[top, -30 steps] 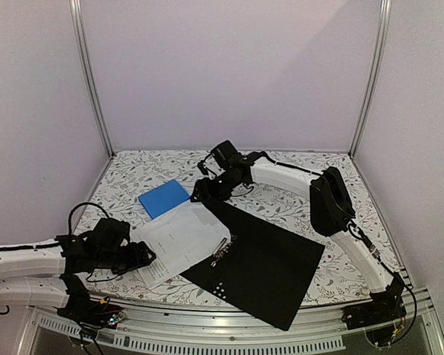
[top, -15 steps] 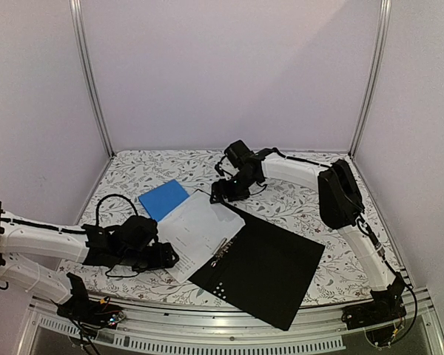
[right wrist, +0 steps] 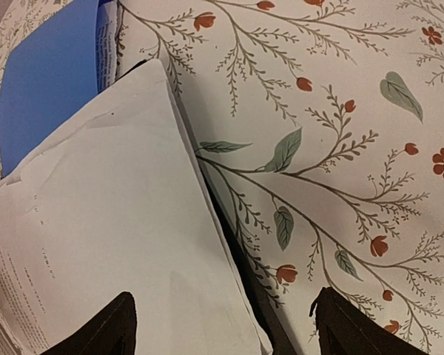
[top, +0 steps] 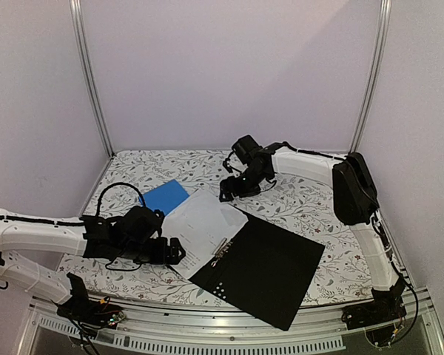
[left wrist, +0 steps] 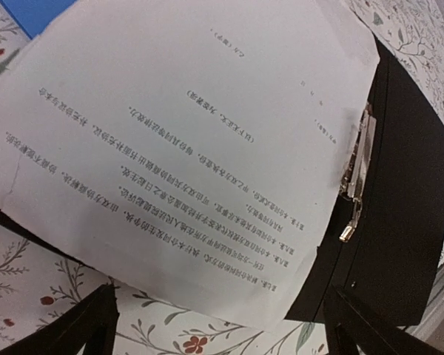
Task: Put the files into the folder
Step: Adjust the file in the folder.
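White on black: files [top: 203, 225] lying askew over the open folder [top: 270, 266], overhanging its edge. Spread wide and gripping nothing: left gripper [top: 176, 251], right gripper [top: 229, 194]. Looks like squaring-up time; next, nudge sheets in against the clip [top: 220, 250].

Pale lilac wall panels [top: 229, 66] enclose three sides. Silver metal posts [top: 90, 81] rise at the floral-patterned tabletop's [top: 148, 166] far corners.

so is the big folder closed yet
No, the folder lies open with its black inside facing up and the files spread over its left side.
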Controlling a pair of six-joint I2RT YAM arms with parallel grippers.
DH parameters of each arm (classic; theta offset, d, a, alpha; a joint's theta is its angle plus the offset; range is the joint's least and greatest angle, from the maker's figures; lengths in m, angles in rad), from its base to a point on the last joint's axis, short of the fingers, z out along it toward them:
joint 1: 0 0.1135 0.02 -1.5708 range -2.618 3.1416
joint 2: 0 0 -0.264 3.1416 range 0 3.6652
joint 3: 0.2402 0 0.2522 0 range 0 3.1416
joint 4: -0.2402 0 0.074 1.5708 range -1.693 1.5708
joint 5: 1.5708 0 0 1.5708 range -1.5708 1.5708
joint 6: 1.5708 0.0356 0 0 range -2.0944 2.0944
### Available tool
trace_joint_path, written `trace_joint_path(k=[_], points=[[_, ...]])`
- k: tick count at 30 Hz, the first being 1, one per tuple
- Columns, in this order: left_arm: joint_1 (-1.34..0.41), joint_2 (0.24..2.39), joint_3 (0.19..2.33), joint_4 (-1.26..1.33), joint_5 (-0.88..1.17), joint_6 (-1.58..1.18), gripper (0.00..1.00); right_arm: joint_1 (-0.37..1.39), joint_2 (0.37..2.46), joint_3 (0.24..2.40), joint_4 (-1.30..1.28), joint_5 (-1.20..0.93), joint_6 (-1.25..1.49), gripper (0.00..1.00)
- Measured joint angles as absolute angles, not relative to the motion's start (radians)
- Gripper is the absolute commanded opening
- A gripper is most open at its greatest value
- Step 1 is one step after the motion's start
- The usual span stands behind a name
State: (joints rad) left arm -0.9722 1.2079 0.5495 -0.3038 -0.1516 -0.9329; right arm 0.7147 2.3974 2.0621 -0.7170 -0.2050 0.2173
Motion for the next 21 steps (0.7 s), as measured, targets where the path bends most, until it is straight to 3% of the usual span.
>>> trace_joint_path(k=[12, 21], points=[[-0.939, 1.172, 0.691, -0.579, -0.229, -0.783, 1.0, 0.699, 2.273, 1.92, -0.693, -0.178, 0.189, 0.84], [-0.594, 1.344, 0.86, -0.535, -0.168, -0.532, 1.0, 0.712, 2.145, 1.691, -0.628, -0.186, 0.196, 0.84]])
